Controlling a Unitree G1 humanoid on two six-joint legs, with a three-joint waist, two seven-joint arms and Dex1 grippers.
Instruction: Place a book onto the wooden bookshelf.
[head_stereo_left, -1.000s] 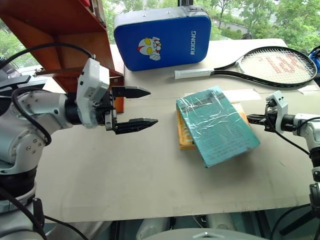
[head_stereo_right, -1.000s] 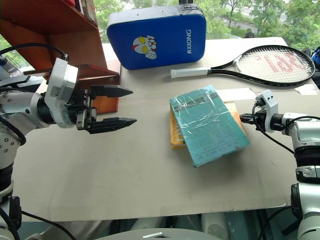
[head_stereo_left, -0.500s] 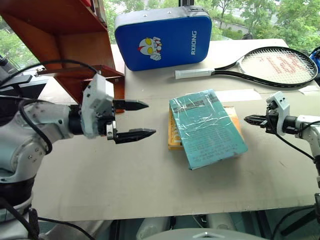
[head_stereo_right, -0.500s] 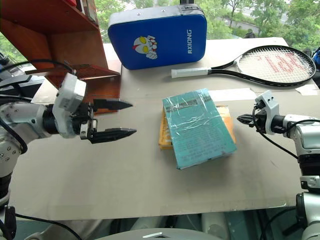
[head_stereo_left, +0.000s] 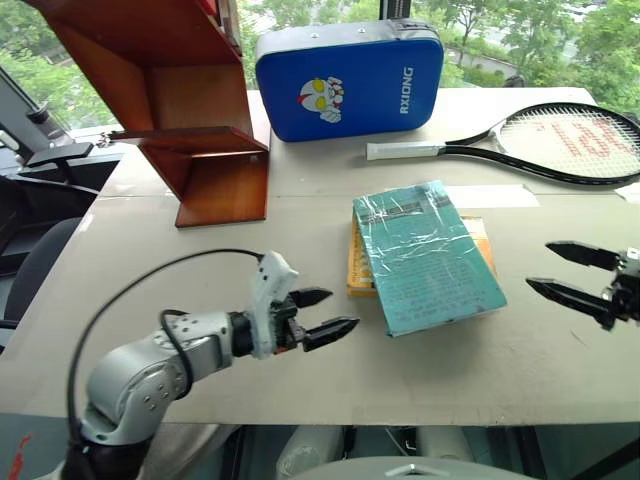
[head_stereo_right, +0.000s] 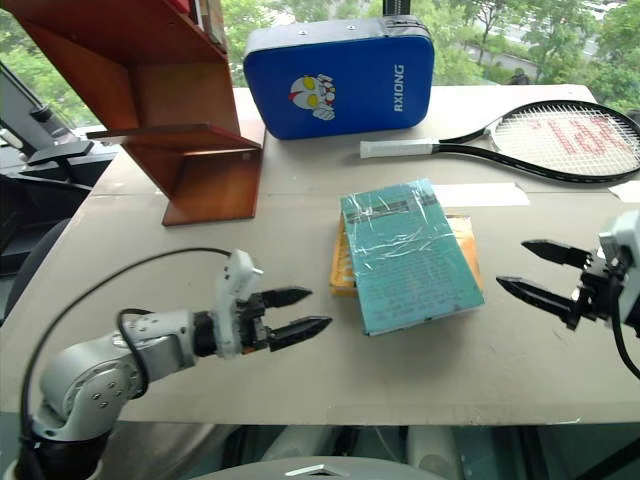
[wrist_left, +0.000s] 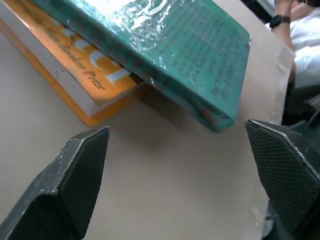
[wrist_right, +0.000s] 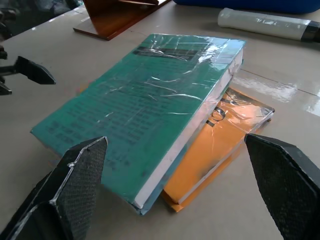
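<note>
The teal book (head_stereo_left: 425, 255), wrapped in shiny plastic, lies flat on a yellow-orange book (head_stereo_left: 353, 268) in the middle of the table. The wooden bookshelf (head_stereo_left: 200, 130) stands at the table's far left. My left gripper (head_stereo_left: 344, 309) is open and hovers low over the table, just left of the books' near corner, pointing at them; its fingers (wrist_left: 75, 175) frame the teal book's edge (wrist_left: 200, 75). My right gripper (head_stereo_left: 538, 264) is open and empty, a short gap to the right of the book (wrist_right: 140, 105).
A blue padded case (head_stereo_left: 350, 80) with a cartoon face stands behind the books. A tennis racket (head_stereo_left: 560, 135) lies at the back right, and a white paper strip (head_stereo_left: 490, 196) lies by the books. A person (wrist_left: 300, 25) sits beyond the table.
My right gripper has opened and drawn back from the book's right edge. My left gripper has dropped low to the table. The teal book slid slightly left. The camera has shifted.
</note>
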